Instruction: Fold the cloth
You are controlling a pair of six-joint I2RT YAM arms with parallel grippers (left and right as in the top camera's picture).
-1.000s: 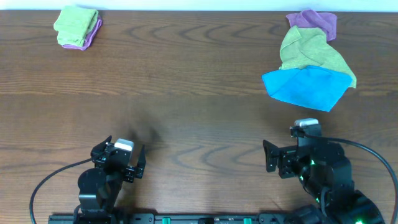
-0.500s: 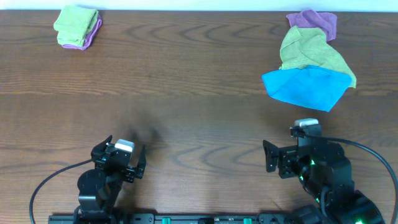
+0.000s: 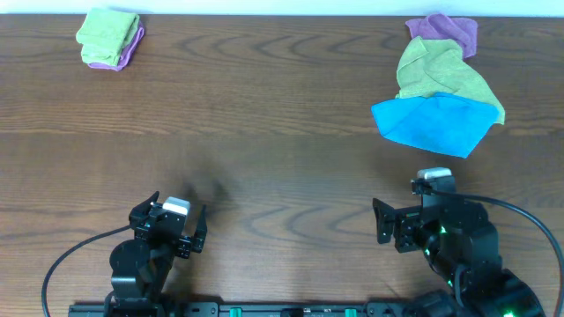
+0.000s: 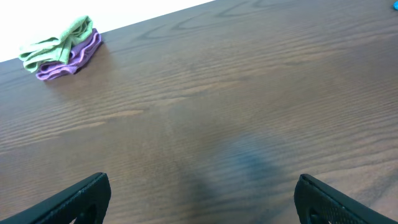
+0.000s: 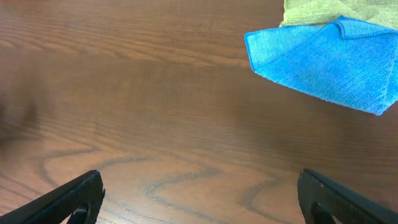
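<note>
Both grippers, left gripper point(image 3: 167, 231) and right gripper point(image 3: 414, 222), sit near, jaws spread, holding nothing. Next, you reach the right one to the far-right blue cloth point(image 3: 432, 124).

Blue cloth point(image 5: 329, 65) — right edge cropped

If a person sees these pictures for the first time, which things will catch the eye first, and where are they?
The bright pile of loose cloths at the far right of the table stands out first: a blue cloth in front, a green cloth under its far edge, a purple cloth behind. A small folded stack, green on purple, sits at the far left corner. Both grippers wait open near the front edge.
</note>
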